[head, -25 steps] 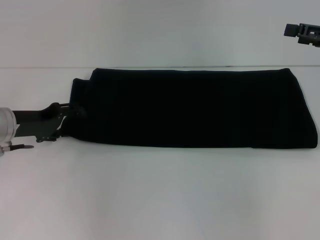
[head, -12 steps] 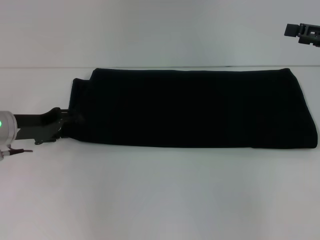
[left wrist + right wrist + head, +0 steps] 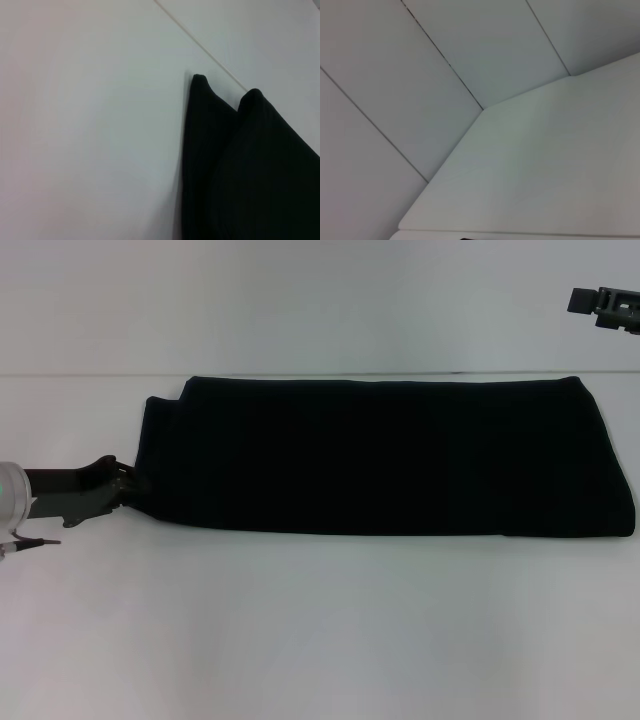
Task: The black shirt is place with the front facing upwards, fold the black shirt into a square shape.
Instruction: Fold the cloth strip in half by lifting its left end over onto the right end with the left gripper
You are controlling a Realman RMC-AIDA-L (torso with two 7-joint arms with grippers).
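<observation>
The black shirt (image 3: pixel 385 455) is lying folded into a long band across the white table (image 3: pixel 320 630), toward its far edge. The left gripper (image 3: pixel 122 488) is sitting at the band's left end; whether its fingers are pinching cloth, I cannot tell. The right gripper (image 3: pixel 606 306) is hanging above the far right corner.

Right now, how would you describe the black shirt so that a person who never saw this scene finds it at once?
Look at the white table. Across its far half lies the black shirt, folded into one long flat band running left to right. It is the only dark cloth there; the left tool sits at its left end, while the right tool hangs far off at the upper right.
</observation>
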